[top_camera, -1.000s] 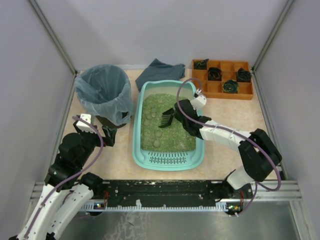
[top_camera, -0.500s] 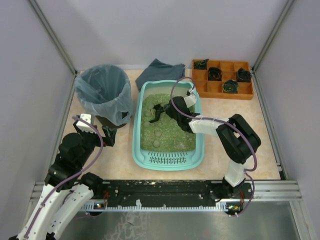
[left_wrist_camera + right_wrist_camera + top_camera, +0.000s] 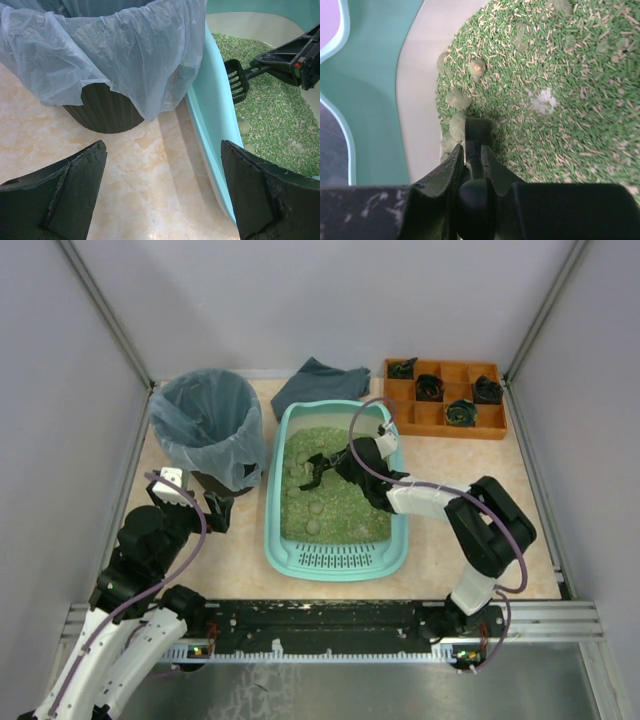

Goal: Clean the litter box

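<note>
The turquoise litter box (image 3: pixel 335 560) lies mid-table, its grille end nearest the arms, and holds green litter with pale clumps (image 3: pixel 313 508). My right gripper (image 3: pixel 345 462) is shut on the handle of a black slotted scoop (image 3: pixel 316 470). The scoop head rests in the litter near the far left wall. In the right wrist view the gripper (image 3: pixel 471 147) clamps the scoop (image 3: pixel 479 131) beside several clumps (image 3: pixel 457 100) along the box wall (image 3: pixel 370 75). My left gripper (image 3: pixel 215 510) is open and empty over the table, in front of the bin and left of the box; its wrist view (image 3: pixel 163 145) shows the box wall (image 3: pixel 212 120) and scoop (image 3: pixel 237 80).
A round dark bin lined with a bluish bag (image 3: pixel 207 420) stands left of the box and fills the upper left of the left wrist view (image 3: pixel 110 55). A grey cloth (image 3: pixel 318 383) lies behind the box. An orange compartment tray (image 3: pixel 445 398) with dark items sits at the back right.
My right arm has carried the scoop from the middle of the litter to the far left part of the box. The left arm has not moved.
</note>
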